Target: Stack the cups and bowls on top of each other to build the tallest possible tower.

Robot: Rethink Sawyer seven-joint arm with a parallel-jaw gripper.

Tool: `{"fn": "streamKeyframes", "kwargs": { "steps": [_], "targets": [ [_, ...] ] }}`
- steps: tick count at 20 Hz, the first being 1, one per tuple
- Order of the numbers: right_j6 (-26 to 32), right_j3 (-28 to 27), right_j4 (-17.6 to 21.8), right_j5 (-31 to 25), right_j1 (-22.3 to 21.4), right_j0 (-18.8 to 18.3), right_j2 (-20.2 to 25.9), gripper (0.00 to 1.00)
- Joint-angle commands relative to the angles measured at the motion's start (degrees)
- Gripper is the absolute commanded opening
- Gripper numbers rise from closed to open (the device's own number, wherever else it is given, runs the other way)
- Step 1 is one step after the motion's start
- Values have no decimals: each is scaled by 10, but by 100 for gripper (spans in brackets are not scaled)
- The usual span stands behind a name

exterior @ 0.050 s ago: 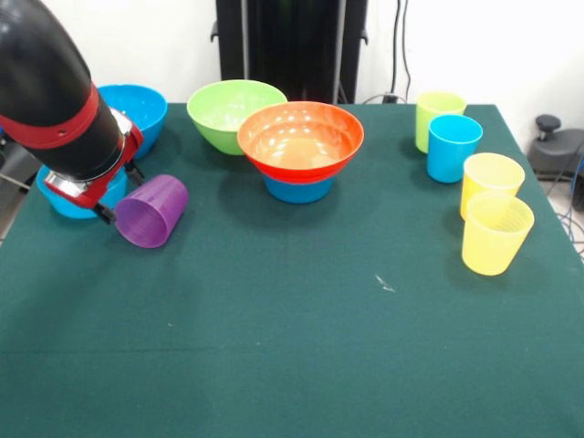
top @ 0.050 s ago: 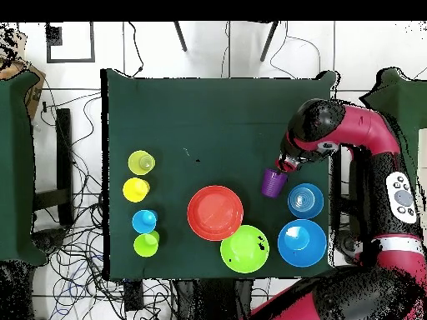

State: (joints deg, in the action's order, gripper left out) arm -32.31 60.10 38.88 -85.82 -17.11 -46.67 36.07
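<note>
The translucent purple cup (exterior @ 0.050 s ago: 151, 212) is tilted at the table's left, its mouth towards the camera; in the overhead view the purple cup (top @ 0.050 s ago: 273, 182) shows just below the wrist. My gripper (exterior @ 0.050 s ago: 125, 193) is open by its wall near the rim. The wide orange bowl (exterior @ 0.050 s ago: 300, 139) sits upright on a small blue bowl (exterior @ 0.050 s ago: 298, 190) in the middle. A lime green bowl (exterior @ 0.050 s ago: 234, 111) and a large blue bowl (exterior @ 0.050 s ago: 137, 108) stand behind. Another small blue bowl (exterior @ 0.050 s ago: 68, 203) is partly hidden by the arm. On the right stand the green cup (exterior @ 0.050 s ago: 436, 117), blue cup (exterior @ 0.050 s ago: 453, 146) and two yellow cups (exterior @ 0.050 s ago: 491, 181) (exterior @ 0.050 s ago: 496, 233).
The arm (top @ 0.050 s ago: 350, 133) reaches in over the table's edge beside the blue bowls (top @ 0.050 s ago: 302, 242). A small white scrap (exterior @ 0.050 s ago: 385, 285) lies on the green cloth in front of the orange bowl. Cables run over the floor beyond the table.
</note>
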Motion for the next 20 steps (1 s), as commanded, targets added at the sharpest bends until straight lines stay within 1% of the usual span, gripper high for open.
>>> {"fn": "streamKeyframes", "kwargs": {
  "steps": [1,11,20],
  "targets": [
    [67,-7,21,14,32,7,-18,100],
    [74,3,24,2,38,3,-25,100],
    [74,5,19,-14,42,5,-25,100]
  ]
}}
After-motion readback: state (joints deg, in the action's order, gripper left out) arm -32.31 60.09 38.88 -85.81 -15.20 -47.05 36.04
